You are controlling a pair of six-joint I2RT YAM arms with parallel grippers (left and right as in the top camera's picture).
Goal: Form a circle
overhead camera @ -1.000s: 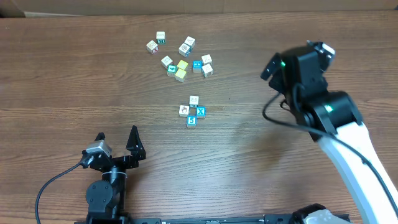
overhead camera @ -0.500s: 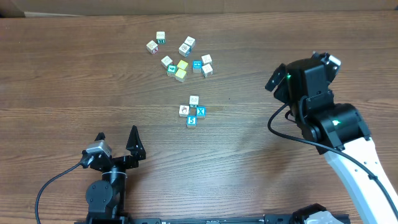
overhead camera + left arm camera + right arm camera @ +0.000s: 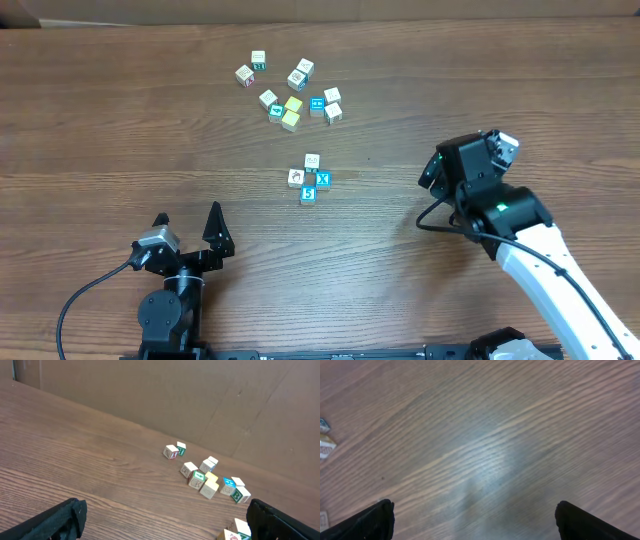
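The circle (image 3: 311, 177) is a tight cluster of small cubes at the table's middle: two white-faced ones (image 3: 312, 161) and two bright blue-faced ones (image 3: 322, 180), touching or nearly so. In the left wrist view only its edge shows at the bottom right, as the circle's white cubes (image 3: 235, 532). My left gripper (image 3: 187, 215) rests near the front left, open and holding nothing, its fingers (image 3: 60, 516) wide apart. My right gripper (image 3: 462, 165) hangs to the right of the circle, apart from it, open and holding nothing above bare wood (image 3: 474, 510).
A loose scatter of white, yellow and teal cubes (image 3: 290, 92) lies at the back, also seen as the scatter (image 3: 205, 472) in the left wrist view. Three cube edges (image 3: 325, 445) show at the right wrist view's left border. A brown wall (image 3: 200, 395) backs the table.
The right arm has drawn back toward the front of the table and lowered, staying open. The left arm and all cubes have not moved.
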